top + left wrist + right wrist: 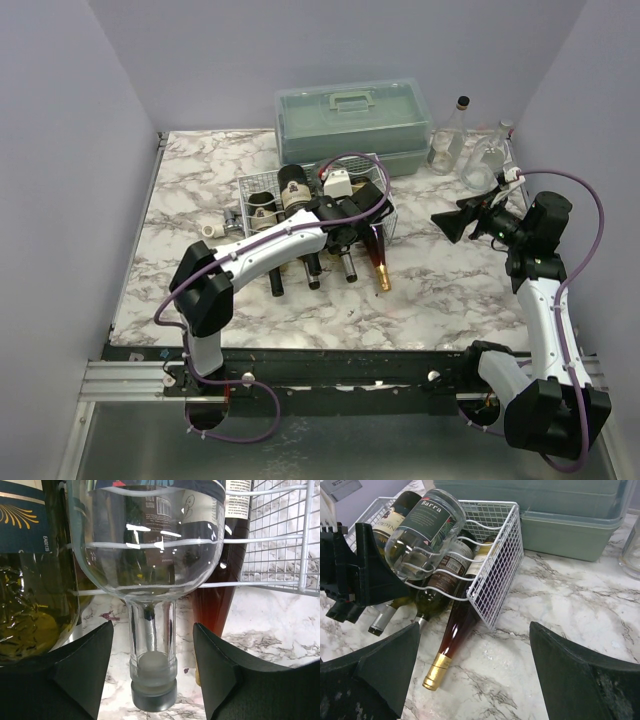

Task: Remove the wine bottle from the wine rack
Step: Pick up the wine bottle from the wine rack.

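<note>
The white wire wine rack (258, 185) (495, 580) (280, 540) holds several bottles lying with their necks toward the arms. A clear wine bottle (150, 555) (422, 535) with a dark label lies on top. Its neck and grey cap (153, 690) hang over the marble. My left gripper (153, 630) (345, 225) straddles that neck. Its black fingers (85, 665) stand on either side with a gap to the glass, so it is open and touches nothing. My right gripper (475, 630) (450, 222) hovers wide open to the right of the rack, empty.
An amber bottle with a gold cap (451, 635) pokes out under the rack's right corner. A dark green bottle (30, 580) lies left of the clear one. A grey-green plastic case (355, 120) stands behind the rack. Two upright clear glass bottles (447, 135) (488, 155) stand at the back right.
</note>
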`<move>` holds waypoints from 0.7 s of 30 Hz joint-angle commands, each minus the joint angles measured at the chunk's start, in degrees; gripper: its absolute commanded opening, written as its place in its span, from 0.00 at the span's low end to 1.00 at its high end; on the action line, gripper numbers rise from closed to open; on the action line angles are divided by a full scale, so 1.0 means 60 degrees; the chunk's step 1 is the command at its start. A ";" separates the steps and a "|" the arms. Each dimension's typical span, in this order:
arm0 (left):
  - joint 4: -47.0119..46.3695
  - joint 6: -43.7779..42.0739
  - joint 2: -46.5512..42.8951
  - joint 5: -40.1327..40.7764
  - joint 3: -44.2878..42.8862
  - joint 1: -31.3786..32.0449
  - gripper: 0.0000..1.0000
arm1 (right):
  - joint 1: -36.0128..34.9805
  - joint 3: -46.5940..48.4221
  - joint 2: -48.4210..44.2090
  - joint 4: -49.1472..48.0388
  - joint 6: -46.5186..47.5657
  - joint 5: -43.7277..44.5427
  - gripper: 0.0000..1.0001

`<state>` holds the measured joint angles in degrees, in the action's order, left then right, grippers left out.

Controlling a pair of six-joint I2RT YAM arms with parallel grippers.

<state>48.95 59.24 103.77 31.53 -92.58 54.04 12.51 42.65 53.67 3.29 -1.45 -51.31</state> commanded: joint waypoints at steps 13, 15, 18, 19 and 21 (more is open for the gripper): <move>-0.0204 -0.0182 0.0575 0.0269 -0.0406 -0.0203 0.60 | 0.0077 -0.0085 -0.0124 0.0184 0.0087 0.0246 0.93; -0.0203 -0.0184 0.0632 0.0251 -0.0411 -0.0203 0.60 | 0.0071 -0.0089 -0.0117 0.0179 0.0081 0.0246 0.93; -0.0204 -0.0191 0.0683 0.0238 -0.0391 -0.0201 0.59 | 0.0075 -0.0092 -0.0116 0.0184 0.0082 0.0246 0.93; -0.0204 -0.0191 0.0705 0.0237 -0.0391 -0.0203 0.59 | 0.0077 -0.0088 -0.0116 0.0184 0.0081 0.0255 0.93; -0.0219 -0.0206 0.0733 0.0211 -0.0398 -0.0218 0.57 | 0.0074 -0.0087 -0.0115 0.0184 0.0083 0.0246 0.93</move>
<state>48.03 58.65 107.48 31.57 -93.34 52.93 12.51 42.65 53.67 3.29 -1.45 -50.63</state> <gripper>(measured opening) 0.590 0.932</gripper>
